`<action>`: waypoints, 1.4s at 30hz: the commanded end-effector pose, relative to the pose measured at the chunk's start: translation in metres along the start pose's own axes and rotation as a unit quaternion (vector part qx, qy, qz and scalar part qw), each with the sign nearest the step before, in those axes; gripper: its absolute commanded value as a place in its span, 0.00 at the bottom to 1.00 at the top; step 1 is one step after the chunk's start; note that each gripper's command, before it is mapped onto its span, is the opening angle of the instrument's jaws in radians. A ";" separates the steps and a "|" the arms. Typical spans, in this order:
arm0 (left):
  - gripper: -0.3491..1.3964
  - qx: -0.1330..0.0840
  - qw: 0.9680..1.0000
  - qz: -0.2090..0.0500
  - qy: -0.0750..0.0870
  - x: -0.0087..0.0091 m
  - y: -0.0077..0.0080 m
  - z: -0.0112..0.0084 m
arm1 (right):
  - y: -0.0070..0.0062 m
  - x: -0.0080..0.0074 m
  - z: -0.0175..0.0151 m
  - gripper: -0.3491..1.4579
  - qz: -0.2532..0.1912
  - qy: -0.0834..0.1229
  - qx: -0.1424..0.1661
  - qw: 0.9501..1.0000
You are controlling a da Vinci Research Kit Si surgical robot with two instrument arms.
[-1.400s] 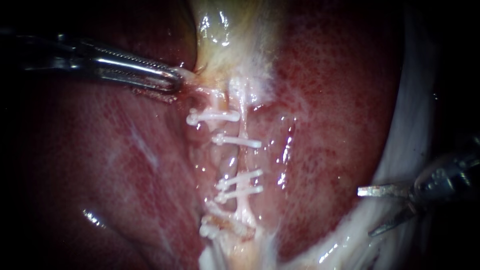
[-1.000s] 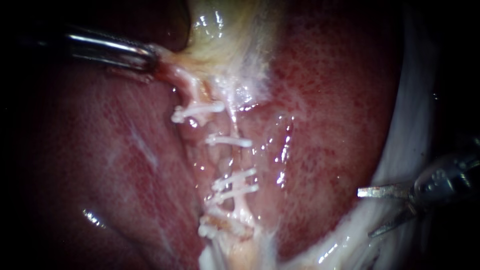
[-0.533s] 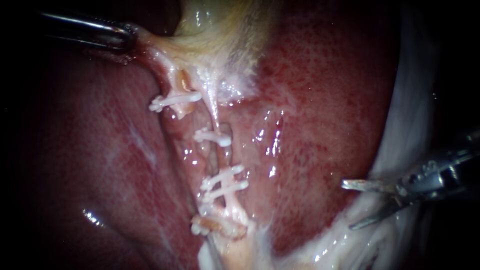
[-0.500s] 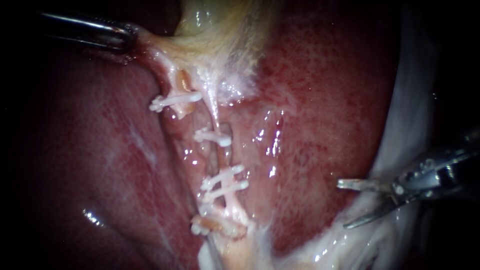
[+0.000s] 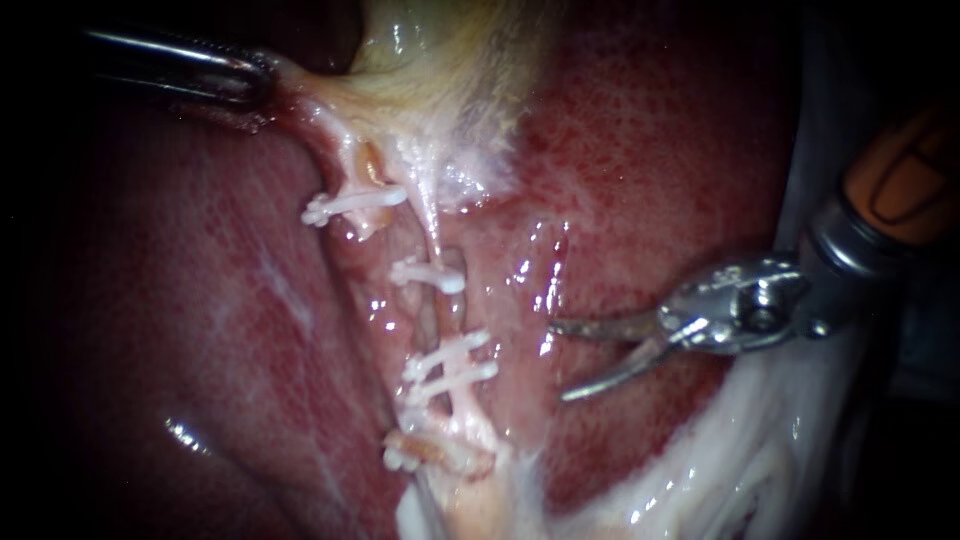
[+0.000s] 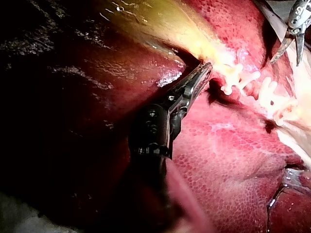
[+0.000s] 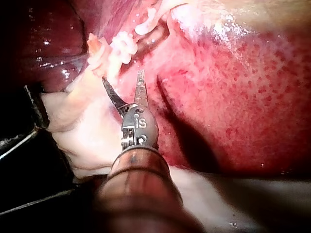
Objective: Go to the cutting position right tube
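Note:
Two pale tubes run down from the yellowish gallbladder (image 5: 440,60) between red liver lobes (image 5: 650,150). White clips (image 5: 355,203) cross them; the thin right tube (image 5: 437,240) carries one clip (image 5: 428,275) above a pair of clips (image 5: 450,365). My left instrument (image 5: 255,80) is shut on tissue at the gallbladder's neck and holds it taut toward the upper left. My right instrument (image 5: 560,360) has two open blades pointing at the tubes, a short way to the right of the clip pair, touching nothing. In the right wrist view its blades (image 7: 122,77) stand open just short of the clips (image 7: 124,46).
White fatty tissue (image 5: 760,440) lies under the right instrument's shaft at the lower right. The dark left liver lobe (image 5: 200,330) fills the left side. The left wrist view shows the left instrument's jaws (image 6: 204,70) beside the clips (image 6: 238,80).
My right instrument has moved left from the view's right edge toward the clipped tubes, blades still open. Earlier my left instrument pulled the gallbladder neck up and left; it now holds still.

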 end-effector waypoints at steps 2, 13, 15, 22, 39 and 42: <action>0.00 0.000 1.000 0.000 0.000 0.0000 0.0000 0.0000 | 0.0008 0.0005 0.0005 0.96 0.010 0.007 0.006 1.000; 0.00 0.000 1.000 0.000 0.000 -0.0001 0.0001 0.0002 | 0.0034 0.0020 0.0029 0.95 0.034 0.024 0.039 0.998; 0.00 0.000 1.000 0.000 0.000 -0.0001 0.0001 0.0002 | 0.0035 0.0022 0.0034 0.94 0.037 0.023 0.043 0.998; 0.00 0.000 1.000 0.000 0.000 -0.0001 0.0001 0.0002 | 0.0040 0.0023 0.0055 0.94 0.047 0.029 0.065 0.996; 0.00 0.000 1.000 0.000 0.000 -0.0001 0.0001 0.0002 | 0.0037 0.0033 0.0070 0.92 0.036 0.081 0.147 0.985; 0.00 0.000 1.000 0.000 0.000 -0.0001 0.0001 0.0002 | 0.0039 0.0037 0.0074 0.92 0.036 0.089 0.151 0.984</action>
